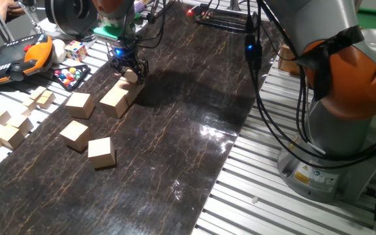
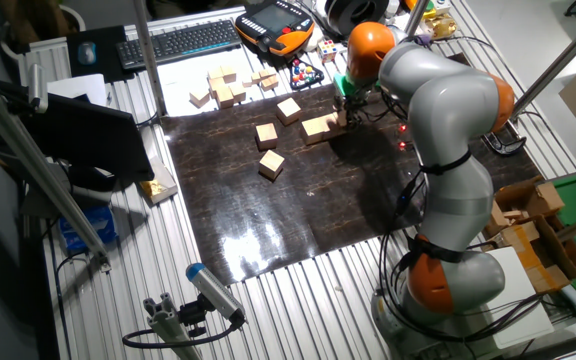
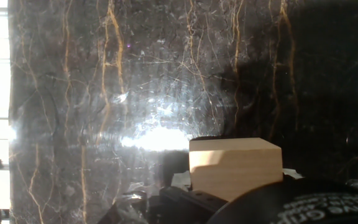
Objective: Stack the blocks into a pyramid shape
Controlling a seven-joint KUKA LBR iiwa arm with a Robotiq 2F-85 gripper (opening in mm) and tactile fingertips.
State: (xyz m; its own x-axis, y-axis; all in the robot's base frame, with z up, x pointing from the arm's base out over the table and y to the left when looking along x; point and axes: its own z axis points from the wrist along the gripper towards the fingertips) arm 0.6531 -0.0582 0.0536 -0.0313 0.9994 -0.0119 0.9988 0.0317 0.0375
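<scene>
Writing is nowhere readable from here except partly on the gripper, not even on the arm's base sticker [image 1: 303, 175]. Gripper [image 1: 130, 72] clamps one block [image 1: 132, 76] just above the blocks [image 1: 115, 100] on the dark mat [image 1: 175, 143].

The blocks [image 1: 101, 152] are matt bare wood; the mat [image 1: 175, 130] is glossy dark marble-veined; the table [image 1: 253, 202] is ribbed metal.
</scene>
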